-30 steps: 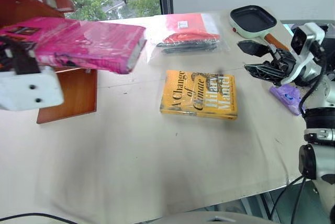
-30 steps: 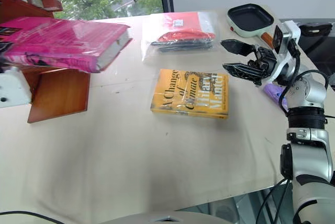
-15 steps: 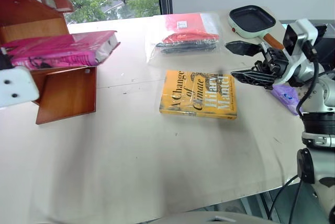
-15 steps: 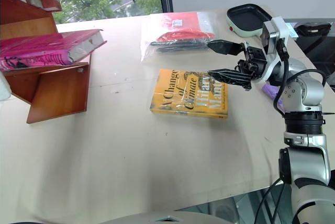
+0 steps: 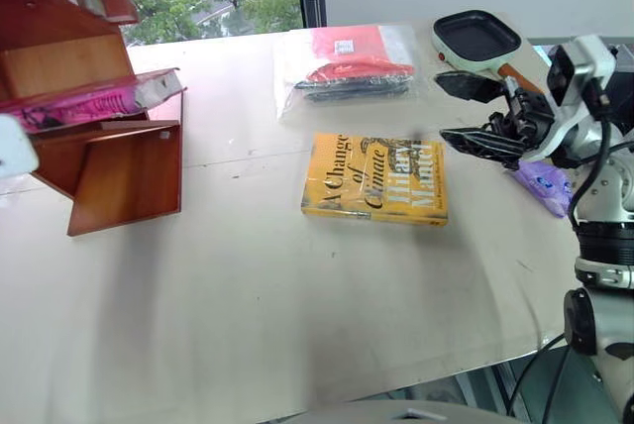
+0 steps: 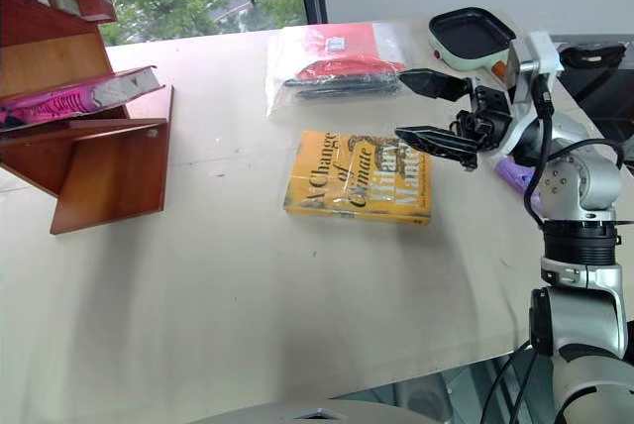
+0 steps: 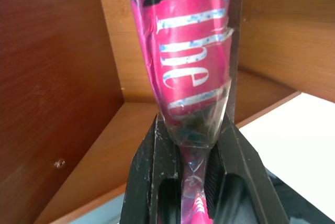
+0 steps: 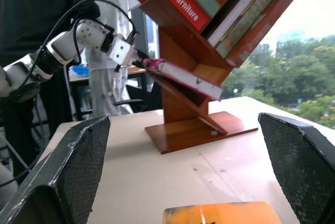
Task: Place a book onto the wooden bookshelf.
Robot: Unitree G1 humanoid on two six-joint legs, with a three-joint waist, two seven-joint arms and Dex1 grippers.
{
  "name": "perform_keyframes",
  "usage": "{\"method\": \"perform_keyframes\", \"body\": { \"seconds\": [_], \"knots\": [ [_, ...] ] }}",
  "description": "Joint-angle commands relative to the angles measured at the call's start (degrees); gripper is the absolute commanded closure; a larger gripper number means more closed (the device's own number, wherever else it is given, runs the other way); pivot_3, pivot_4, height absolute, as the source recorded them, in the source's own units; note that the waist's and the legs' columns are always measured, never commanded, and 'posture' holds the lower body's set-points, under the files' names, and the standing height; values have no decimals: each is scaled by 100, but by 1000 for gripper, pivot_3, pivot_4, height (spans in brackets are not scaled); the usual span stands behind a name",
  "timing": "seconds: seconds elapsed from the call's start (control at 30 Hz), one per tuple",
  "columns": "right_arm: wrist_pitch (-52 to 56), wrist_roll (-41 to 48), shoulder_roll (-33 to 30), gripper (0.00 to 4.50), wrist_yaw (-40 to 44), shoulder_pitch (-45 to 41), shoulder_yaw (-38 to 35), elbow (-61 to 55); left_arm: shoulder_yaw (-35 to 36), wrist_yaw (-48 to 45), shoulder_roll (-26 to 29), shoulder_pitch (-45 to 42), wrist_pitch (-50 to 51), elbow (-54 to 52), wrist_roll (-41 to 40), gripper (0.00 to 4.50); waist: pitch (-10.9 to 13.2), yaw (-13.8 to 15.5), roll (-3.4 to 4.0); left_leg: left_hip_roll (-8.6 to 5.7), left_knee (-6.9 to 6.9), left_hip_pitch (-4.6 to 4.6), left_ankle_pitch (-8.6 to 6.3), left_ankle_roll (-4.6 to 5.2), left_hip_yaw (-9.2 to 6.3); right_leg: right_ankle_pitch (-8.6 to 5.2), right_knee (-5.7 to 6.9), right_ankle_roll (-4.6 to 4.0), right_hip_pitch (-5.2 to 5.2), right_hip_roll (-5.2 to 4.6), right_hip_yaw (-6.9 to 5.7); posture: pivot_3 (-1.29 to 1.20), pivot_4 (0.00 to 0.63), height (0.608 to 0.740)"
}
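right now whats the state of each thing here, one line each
pink book: lying in a slanted slot of the shelf, one end clamped by the left gripper
left gripper: shut on the book
wooden bookshelf: upright on the table
right gripper: open, empty, above the table
yellow book: flat on the table
black pan: empty

Polished reddish-brown wood on the wooden bookshelf [image 6: 109,161], smooth with a soft sheen, at the left of the frame. Glossy pink cover under crinkled clear plastic wrap on the book [image 7: 191,72]. Matt black plastic on the left pincer [image 7: 196,182], textured mesh pads on the right pincer [image 8: 183,171]. Smooth pale surface on the table [image 5: 297,305]. Shiny clear film over the yellow book [image 5: 376,178].
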Motion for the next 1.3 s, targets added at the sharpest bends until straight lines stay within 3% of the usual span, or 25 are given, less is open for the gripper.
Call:
{"method": "perform_keyframes", "body": {
  "seconds": [0.03, 0.2, 0.5, 0.7, 0.83, 1.0, 1.07, 1.17, 1.3],
  "knots": [
    [-39, 118, -64, 0, -82, 86, -164, -284, 141, 183, 285, 55, -342, 557, 225, 4494, 0, -9, 1, 0, 0, 1, 0, 0, 1, 0, 0, 0, 0, 0, 1, 0, 150, 740],
    [-128, 88, -72, 0, -165, 152, -186, -335, 108, 192, 392, 51, -476, 882, 150, 4494, 0, -82, 0, 12, 0, 9, 0, 0, 4, 11, 13, -17, -1, 8, -2, 0, 150, 740],
    [-275, 65, -27, 0, -141, 53, -159, -177, 288, 49, 242, 101, -86, 633, 149, 144, -5, -117, -8, 14, 11, 33, 1, -1, 10, 16, 65, -26, 1, 13, 1, 0, 150, 740],
    [-341, 12, -3, 0, -94, -34, -129, 14, 1061, -235, 166, 130, 42, 141, 392, 51, -6, -113, -10, 12, 35, 11, 1, -1, 11, 16, 62, -25, -1, 5, -15, 0, 150, 740],
    [-255, -17, -94, 0, -97, 118, -107, -16, 1754, -552, 266, -426, 442, -186, -54, 51, -5, -103, -11, 12, 43, -2, 0, -1, 8, 16, 48, -25, -1, 0, -34, 0, 150, 740],
    [-257, -69, -181, 0, -83, 289, -116, -36, 2451, -1926, -93, -554, 1622, -858, -1246, 51, -4, -111, -7, 12, 44, 2, 0, -1, 14, 16, 44, -25, 0, -2, -32, 0, 150, 740],
    [-346, -183, -250, 0, 1, 463, -84, -37, 2636, -2495, -378, -376, 2615, -1373, -1761, 51, -3, -113, -6, 12, 45, 5, 0, -1, 16, 16, 42, -25, 0, -2, -31, 0, 150, 740],
    [-454, -326, -358, 0, 66, 716, -81, -12, 2505, -2805, -695, -192, 4088, -2189, -2467, 51, -4, -115, -8, 17, 55, 9, 0, -2, 11, 16, 55, -25, 1, 4, -37, 0, 150, 740],
    [-601, -457, -479, 0, -17, 1126, -217, 12, 1658, -1942, -1174, -886, 5794, -3201, -3972, 51, -21, -53, -30, 14, 75, 18, 0, -2, 4, 16, 80, -25, 13, 4, -41, 0, 150, 740]
  ]
}}
